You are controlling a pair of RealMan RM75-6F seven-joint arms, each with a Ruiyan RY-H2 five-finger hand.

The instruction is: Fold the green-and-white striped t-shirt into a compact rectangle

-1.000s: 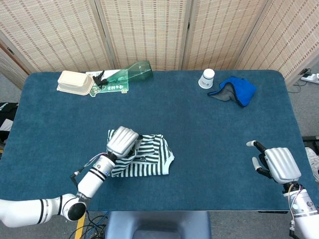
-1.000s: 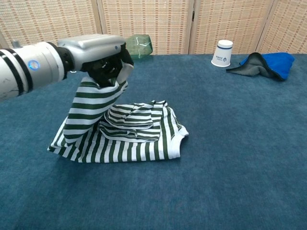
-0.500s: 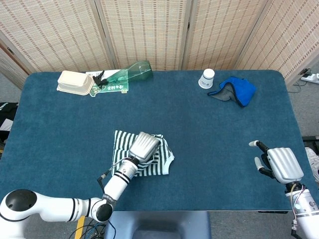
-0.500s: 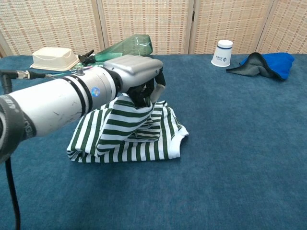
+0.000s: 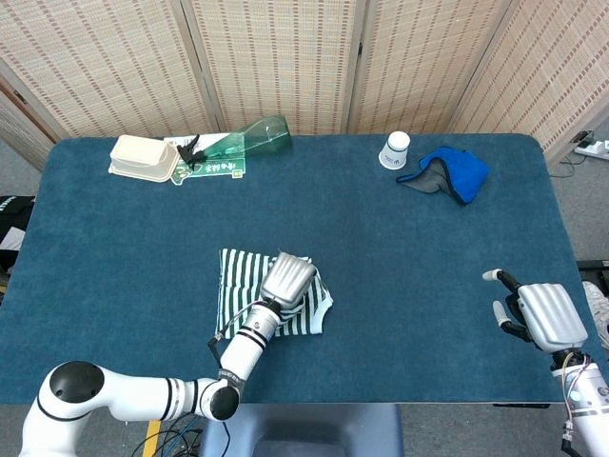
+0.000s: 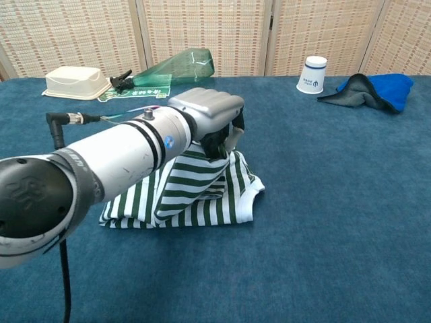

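The green-and-white striped t-shirt (image 5: 238,281) (image 6: 202,198) lies in a folded heap near the table's front middle. My left hand (image 5: 288,279) (image 6: 212,118) grips a flap of the shirt and holds it over the heap's right side, with cloth hanging from the curled fingers. The arm hides much of the shirt in the chest view. My right hand (image 5: 540,316) hovers near the table's front right corner, holding nothing, fingers apart; the chest view does not show it.
At the back left sit a cream lidded box (image 5: 143,157), a green bottle (image 5: 249,139) and a green packet (image 5: 211,168). A white paper cup (image 5: 395,149) (image 6: 312,74) and a blue-and-grey cloth (image 5: 449,174) (image 6: 374,90) are at the back right.
My left hand has carried the lifted shirt flap from the heap's left side over to its right, lowering it. My right hand has drifted slightly right.
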